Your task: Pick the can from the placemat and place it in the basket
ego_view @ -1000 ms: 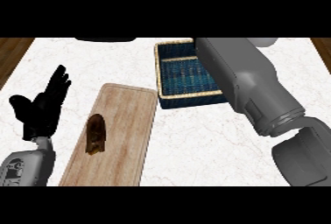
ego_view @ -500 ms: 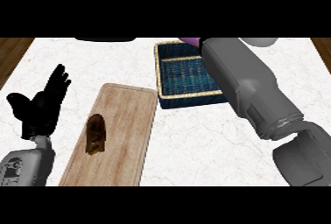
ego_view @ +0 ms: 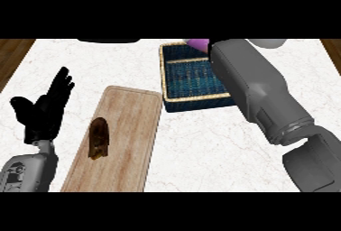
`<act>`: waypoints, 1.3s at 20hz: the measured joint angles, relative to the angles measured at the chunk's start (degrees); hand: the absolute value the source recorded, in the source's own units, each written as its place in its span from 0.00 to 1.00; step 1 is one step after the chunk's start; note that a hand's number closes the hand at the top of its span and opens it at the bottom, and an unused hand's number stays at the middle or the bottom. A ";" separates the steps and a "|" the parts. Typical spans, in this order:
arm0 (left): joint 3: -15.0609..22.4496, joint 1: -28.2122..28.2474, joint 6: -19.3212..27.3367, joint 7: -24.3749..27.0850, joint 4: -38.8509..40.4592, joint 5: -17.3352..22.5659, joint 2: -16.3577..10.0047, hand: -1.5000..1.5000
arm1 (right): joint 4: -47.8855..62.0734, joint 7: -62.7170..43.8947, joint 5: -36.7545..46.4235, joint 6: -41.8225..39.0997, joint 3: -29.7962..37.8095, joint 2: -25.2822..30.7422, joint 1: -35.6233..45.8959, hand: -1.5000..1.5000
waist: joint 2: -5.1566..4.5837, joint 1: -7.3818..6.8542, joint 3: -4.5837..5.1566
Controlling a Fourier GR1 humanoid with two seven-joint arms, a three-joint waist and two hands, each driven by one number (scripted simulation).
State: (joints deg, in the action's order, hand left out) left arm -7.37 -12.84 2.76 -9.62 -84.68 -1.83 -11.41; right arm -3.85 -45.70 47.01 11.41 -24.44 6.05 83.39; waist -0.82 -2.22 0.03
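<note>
Left hand [ego_view: 43,113] fingers spread, right hand cut off above basket [ego_view: 198,100], perhaps purple can [ego_view: 197,43]

Two grey robot arms and one black hand

Left of the long pale wooden board [ego_view: 126,135] is the black left hand [ego_view: 41,113], with slim fingers [ego_view: 63,81] and a fat thumb [ego_view: 20,106], all plain black. A thin grey wrist [ego_view: 45,145] joins it to the rounded grey left forearm [ego_view: 26,171], which has small dark marks on its side. Right of the board is the big grey right forearm [ego_view: 250,81], a smooth block with rounded corners. It meets a ringed grey collar [ego_view: 293,128], then a darker grey chunky part [ego_view: 314,164].
</note>
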 measured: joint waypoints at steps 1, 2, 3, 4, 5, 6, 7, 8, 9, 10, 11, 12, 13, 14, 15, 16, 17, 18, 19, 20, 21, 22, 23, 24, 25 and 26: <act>-0.24 -0.26 -0.18 0.30 0.59 0.10 -0.18 0.50 | 0.09 0.27 -0.14 -0.19 0.31 0.35 -0.13 1.00 | -0.07 -0.07 0.00; -0.09 -0.27 0.06 -0.12 0.12 -0.11 -0.09 0.50 | -0.03 0.55 -0.27 -0.39 0.60 0.56 -0.51 1.00 | -0.02 -0.01 0.00; -0.29 -0.25 -0.06 0.25 0.50 -0.03 -0.18 0.50 | -0.30 0.78 -0.40 -0.59 0.91 0.67 -0.65 1.00 | 0.00 0.06 -0.01; -0.55 -0.43 -0.15 0.32 0.57 0.15 -0.31 0.50 | -0.38 0.71 -0.46 -0.58 1.15 0.51 -1.11 1.00 | 0.03 0.10 0.00; -0.54 -0.14 -0.25 0.03 -0.05 0.34 -0.27 0.50 | -0.35 0.57 -0.38 -0.32 1.26 0.28 -1.61 1.00 | 0.04 0.01 -0.01; -0.38 -0.12 -0.14 -0.47 -0.55 0.25 -0.18 0.50 | -0.50 0.69 -0.42 -0.09 1.49 0.39 -2.15 1.00 | 0.06 0.05 -0.01; -0.26 -0.83 0.15 -1.11 -0.49 0.09 -0.05 0.50 | -0.63 0.81 -0.52 0.03 1.77 0.37 -2.47 1.00 | 0.05 0.11 -0.02; 0.16 -0.78 0.55 -1.22 -0.56 -0.25 0.47 0.50 | -0.73 0.75 -0.73 0.10 2.16 0.36 -2.72 1.00 | 0.05 0.12 -0.02; 0.30 -0.80 0.59 -1.49 -0.82 -0.32 0.56 0.50 | -0.96 0.09 -0.99 -0.06 2.58 -0.25 -2.77 1.00 | 0.10 0.18 -0.03; 0.26 -0.87 0.31 -1.47 -0.67 -0.33 0.27 0.50 | -0.89 -0.28 -1.31 -0.51 3.06 -0.33 -2.71 1.00 | 0.08 0.14 -0.02; 0.22 -0.97 0.50 -1.40 -0.46 -0.45 0.37 0.50 | -0.81 -1.11 -1.44 -0.72 3.36 -0.79 -2.94 1.00 | 0.10 0.19 -0.02; 0.05 -0.96 0.39 -0.78 0.16 -0.44 0.31 0.50 | -0.70 -1.32 -1.72 -1.24 3.79 -0.48 -3.18 1.00 | 0.10 0.26 -0.01; 0.12 -0.58 0.42 -1.00 -0.44 -0.46 0.34 0.50 | -0.61 -2.44 -1.85 -2.05 4.08 -0.67 -2.76 1.00 | 0.13 0.23 -0.02; 0.50 -0.09 0.46 -1.01 -1.01 -0.59 0.67 0.50 | -0.38 -3.03 -2.02 -2.75 4.42 -0.44 -2.45 1.00 | 0.10 0.06 -0.02; 0.13 -0.15 0.09 -1.29 -1.08 -0.27 0.22 0.50 | -0.31 -3.49 -2.13 -3.11 4.67 -0.36 -2.78 1.00 | 0.14 0.13 -0.01; -0.08 0.18 -0.27 -1.60 -1.75 0.05 -0.09 0.50 | -0.20 -4.40 -2.24 -3.29 4.94 -0.41 -2.84 1.00 | 0.14 0.07 -0.01; 0.03 0.39 -0.10 -0.76 -1.17 -0.27 0.14 0.50 | -0.24 -5.05 -2.43 -3.29 5.29 -0.26 -2.77 0.00 | 0.10 0.07 -0.02; -0.23 -0.13 -0.07 -0.15 -0.04 -0.29 0.11 0.50 | -0.54 -5.56 -2.45 -3.01 5.48 -0.31 -2.89 0.00 | 0.11 0.23 -0.01; -0.17 0.08 0.00 -0.23 -0.40 -0.38 0.16 0.50 | -0.83 -5.65 -2.50 -2.43 5.72 0.14 -3.08 0.00 | 0.10 0.19 -0.01; 0.09 0.12 0.46 0.11 -0.14 -0.82 0.56 0.50 | -1.34 -5.53 -2.42 -0.86 5.81 0.19 -3.61 0.00 | 0.09 0.23 -0.01; -0.02 0.21 0.52 -0.35 -0.56 -0.74 0.52 0.50 | -2.02 -5.46 -2.41 0.72 5.97 0.28 -4.05 0.00 | 0.14 0.29 -0.02; -0.21 0.41 0.28 -0.09 -0.44 -0.53 0.40 0.50 | -2.68 -5.51 -2.44 2.21 6.18 0.32 -4.10 0.00 | 0.14 0.30 -0.03; -0.01 0.50 0.44 0.29 -0.15 -0.78 0.65 0.50 | -3.38 -5.45 -2.45 4.15 6.40 0.43 -4.34 0.00 | 0.14 0.36 -0.03; -0.15 -0.02 0.56 0.26 0.30 -0.87 0.55 0.50 | -4.15 -5.63 -2.49 6.26 6.66 0.26 -4.45 0.00 | 0.14 0.48 -0.03; -0.26 0.16 0.20 0.66 0.41 -0.66 0.41 0.50 | -4.74 -5.73 -2.60 7.94 7.01 0.20 -4.37 0.00 | 0.12 0.39 -0.03; -0.41 -0.19 0.29 0.69 0.94 -0.72 0.34 0.50 | -5.69 -5.40 -2.74 9.49 7.35 0.40 -4.49 0.00 | 0.19 0.63 -0.03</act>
State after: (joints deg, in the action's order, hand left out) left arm -7.77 -13.03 3.04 -8.92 -83.74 -2.55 -11.07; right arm -9.54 -51.10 44.28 20.90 -17.09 6.45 78.90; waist -0.63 -1.58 0.00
